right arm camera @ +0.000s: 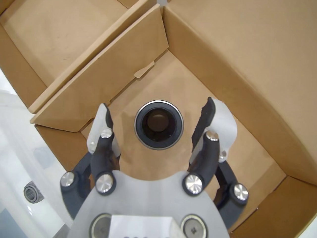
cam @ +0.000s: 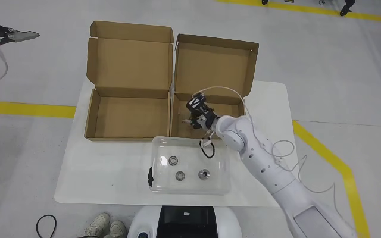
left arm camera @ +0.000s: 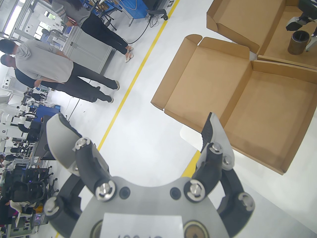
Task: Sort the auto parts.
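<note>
The right gripper [right arm camera: 157, 105] hangs inside the right-hand cardboard box [cam: 229, 106]. Its jaws are released and spread to either side of a dark cylindrical bushing [right arm camera: 158, 125] with a bright metal rim. The bushing stands upright on the box floor. A gap shows between it and each finger [right arm camera: 101, 120], cardboard floor shows all round it, and the box walls stand back from both fingers. Seen from the left arm's side, the bushing [left arm camera: 298, 43] sits just under the right gripper [left arm camera: 301, 23]. From overhead, the wrist of the right gripper [cam: 193, 119] covers it.

The left-hand box [cam: 128, 116] stands against the right one, side walls touching, and both lids are raised at the back. Just in front of the two boxes lies a clear plastic bin [cam: 158, 143], whose near wall comes close to the front edge of the white table [cam: 268, 119]. In the bin are a small bearing [cam: 173, 160], a ring [cam: 180, 175] and a third piece [cam: 203, 174] too small to make out. A black piece [cam: 150, 177] sits at the bin's left wall. A black loop [cam: 207, 150] shows under the right arm at the bin's far edge; I cannot tell whether it is a cable or a part.

The left gripper [left arm camera: 135, 122] is held off the table's left side, over the floor. Its jaws are wide apart with nothing between them, and the left box is well away from it.
</note>
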### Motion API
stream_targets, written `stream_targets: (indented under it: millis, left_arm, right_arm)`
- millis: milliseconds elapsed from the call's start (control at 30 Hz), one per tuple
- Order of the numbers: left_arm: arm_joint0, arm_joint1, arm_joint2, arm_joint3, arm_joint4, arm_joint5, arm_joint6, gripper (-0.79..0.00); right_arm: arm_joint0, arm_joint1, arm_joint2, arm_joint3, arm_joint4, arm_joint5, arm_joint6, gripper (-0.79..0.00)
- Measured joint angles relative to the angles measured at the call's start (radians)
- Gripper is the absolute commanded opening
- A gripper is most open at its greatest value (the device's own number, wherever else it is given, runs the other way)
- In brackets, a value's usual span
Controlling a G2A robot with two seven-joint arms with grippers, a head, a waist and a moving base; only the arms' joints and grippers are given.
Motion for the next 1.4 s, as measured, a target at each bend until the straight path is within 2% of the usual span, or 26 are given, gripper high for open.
stream_targets:
  millis: [367,633,867,1000,1200,1400]
  left_arm:
    - [0.000,0.000,0.000,0.000,0.000,0.000,0.000,0.000]
    - [0.000,0.000,0.000,0.000,0.000,0.000,0.000,0.000]
    - [0.000,0.000,0.000,0.000,0.000,0.000,0.000,0.000]
    - [0.000,0.000,0.000,0.000,0.000,0.000,0.000,0.000]
    - [0.000,0.000,0.000,0.000,0.000,0.000,0.000,0.000]
    - [0.000,0.000,0.000,0.000,0.000,0.000,0.000,0.000]
  right_arm:
    - [-0.190,0.050,0.079,-0.351,-0.121,-0.062,-0.010,-0.028]
    - [-0.329,0.087,0.125,-0.577,-0.204,-0.208,-0.038,0.000]
    - [-0.405,0.109,0.147,-0.636,-0.212,-0.328,-0.044,0.000]
    - [-0.441,0.121,0.151,-0.663,-0.255,-0.379,-0.090,-0.006]
    - [-0.492,0.137,0.157,-0.708,-0.335,-0.421,-0.127,-0.025]
    - [-0.516,0.149,0.167,-0.725,-0.354,-0.454,-0.093,-0.043]
